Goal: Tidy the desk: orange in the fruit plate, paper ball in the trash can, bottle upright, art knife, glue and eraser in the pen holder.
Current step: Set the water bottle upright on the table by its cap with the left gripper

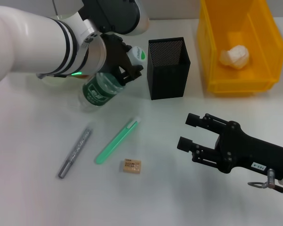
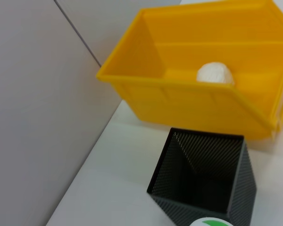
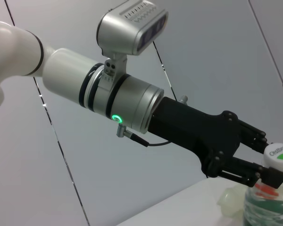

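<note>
My left gripper (image 1: pixel 125 68) is shut on the neck of the bottle (image 1: pixel 100 92), which leans with its white cap (image 1: pixel 137 54) toward the pen holder (image 1: pixel 167 68). The right wrist view shows the same grip (image 3: pixel 266 167) just below the cap (image 3: pixel 279 155). The paper ball (image 1: pixel 234 56) lies inside the yellow trash can (image 1: pixel 212 52). A green art knife (image 1: pixel 117 140), a grey glue pen (image 1: pixel 75 151) and the tan eraser (image 1: pixel 131 165) lie on the table. My right gripper (image 1: pixel 187 132) hovers open and holds nothing, to the right of the eraser. The orange is hidden.
A pale edge of the fruit plate (image 1: pixel 49 80) peeks out under my left arm. The pen holder (image 2: pixel 203 183) stands just to the left of the trash can (image 2: pixel 146 89), close to the back wall. White tabletop lies between the three small items and the right gripper.
</note>
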